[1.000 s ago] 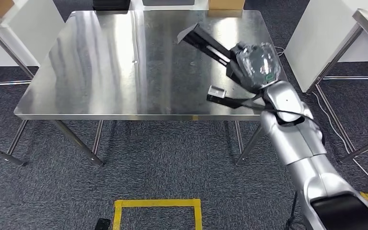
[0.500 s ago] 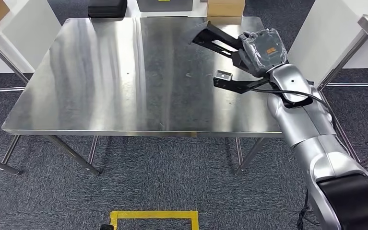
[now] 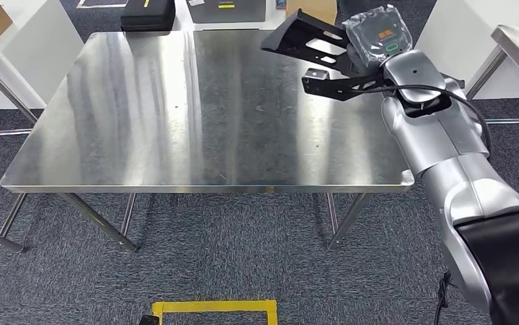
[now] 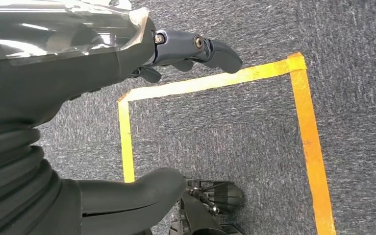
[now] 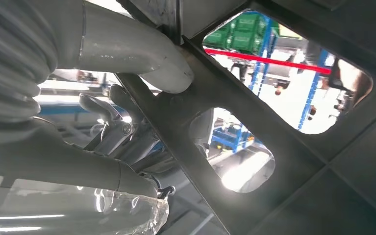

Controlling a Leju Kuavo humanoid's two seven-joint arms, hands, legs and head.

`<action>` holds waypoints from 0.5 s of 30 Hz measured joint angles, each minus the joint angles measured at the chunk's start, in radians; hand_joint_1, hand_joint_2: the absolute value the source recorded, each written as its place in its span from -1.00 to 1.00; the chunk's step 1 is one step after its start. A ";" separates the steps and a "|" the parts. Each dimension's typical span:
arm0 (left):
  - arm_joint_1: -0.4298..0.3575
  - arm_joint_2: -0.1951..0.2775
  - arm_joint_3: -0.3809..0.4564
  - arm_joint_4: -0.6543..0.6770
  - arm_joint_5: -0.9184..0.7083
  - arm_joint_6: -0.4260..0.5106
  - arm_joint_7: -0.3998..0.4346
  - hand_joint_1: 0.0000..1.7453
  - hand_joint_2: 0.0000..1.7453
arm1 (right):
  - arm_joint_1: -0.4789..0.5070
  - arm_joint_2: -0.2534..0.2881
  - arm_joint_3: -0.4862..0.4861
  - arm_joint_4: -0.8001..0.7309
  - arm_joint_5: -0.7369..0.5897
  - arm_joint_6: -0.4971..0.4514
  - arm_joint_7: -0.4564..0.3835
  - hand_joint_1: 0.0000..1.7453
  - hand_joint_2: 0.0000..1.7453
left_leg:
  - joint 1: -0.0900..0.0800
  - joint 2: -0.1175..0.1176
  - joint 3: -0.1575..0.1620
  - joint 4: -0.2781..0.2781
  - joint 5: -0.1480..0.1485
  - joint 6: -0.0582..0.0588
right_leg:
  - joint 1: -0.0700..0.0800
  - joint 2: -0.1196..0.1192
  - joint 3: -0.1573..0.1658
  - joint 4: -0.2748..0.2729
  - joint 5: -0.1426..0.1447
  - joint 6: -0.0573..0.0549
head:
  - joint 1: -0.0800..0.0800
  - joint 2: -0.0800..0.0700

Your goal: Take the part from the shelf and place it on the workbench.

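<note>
Right hand [image 3: 377,38] up over the far right corner of the workbench [image 3: 175,122], clamped on the black part [image 3: 314,47], a flat bracket with cutouts. Part held in the air above the workbench top, sticking out from the hand toward the workbench's middle, not touching the steel. Up close in the right wrist view, thumb and fingers [image 5: 122,132] wrapped round one bar of the part [image 5: 284,161]. Left hand [image 4: 127,54] hanging low, well off the workbench, over grey carpet and yellow floor tape [image 4: 308,137], fingers loosely apart, holding nothing. Black case [image 3: 149,15] on the floor just past the workbench's far edge.
</note>
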 joint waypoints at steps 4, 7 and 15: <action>-0.013 -0.004 -0.004 0.000 -0.025 0.004 0.002 -1.00 1.00 | -0.050 0.056 0.006 0.062 0.002 -0.029 0.037 1.00 1.00 | 0.000 0.000 0.001 0.000 0.001 -0.002 | 0.000 0.000 0.002 0.000 0.000 0.000 | 0.000 0.000; -0.030 -0.009 -0.010 0.000 -0.035 0.011 0.004 -1.00 1.00 | -0.045 0.124 0.015 0.116 0.011 -0.102 0.049 1.00 1.00 | -0.001 0.003 0.003 0.000 0.001 -0.002 | -0.001 0.002 0.004 0.001 0.000 0.000 | 0.000 0.000; -0.047 -0.016 -0.012 0.000 -0.035 0.013 0.003 -1.00 1.00 | -0.018 0.237 0.037 0.200 0.021 -0.139 0.061 1.00 1.00 | -0.004 0.001 0.004 0.001 0.000 -0.003 | -0.001 0.002 0.006 0.000 0.000 0.000 | 0.000 0.000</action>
